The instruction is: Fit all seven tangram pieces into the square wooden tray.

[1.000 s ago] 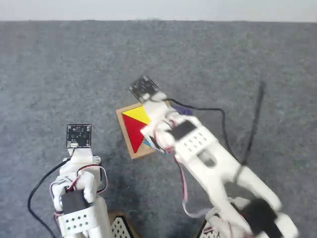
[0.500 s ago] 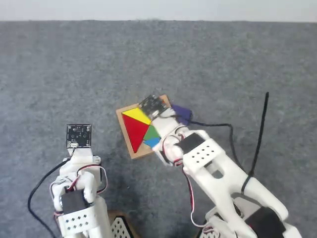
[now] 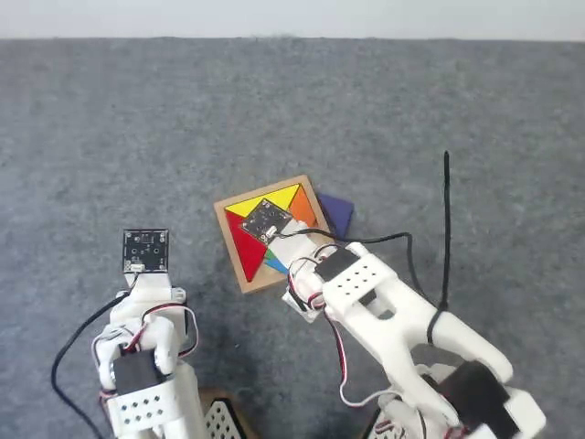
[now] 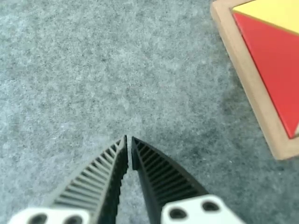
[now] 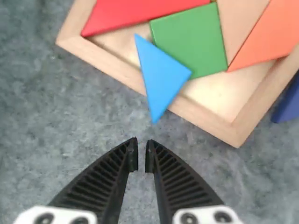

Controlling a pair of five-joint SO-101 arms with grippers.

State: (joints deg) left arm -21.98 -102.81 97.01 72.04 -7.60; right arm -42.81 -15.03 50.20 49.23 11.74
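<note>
Blue triangle [image 5: 161, 79] overhangs the wooden tray [image 5: 205, 122] rim; right gripper [image 5: 141, 161] nearly closed, empty.

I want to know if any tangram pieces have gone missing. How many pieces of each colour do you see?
yellow piece: 1
red piece: 1
orange piece: 1
green piece: 1
light blue piece: 1
dark blue piece: 1
Total: 6 in view; the right arm covers part of the tray.

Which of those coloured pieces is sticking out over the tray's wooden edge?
The light blue triangle: its tip juts past the tray rim, while the red piece, green piece and orange piece lie inside.
</note>
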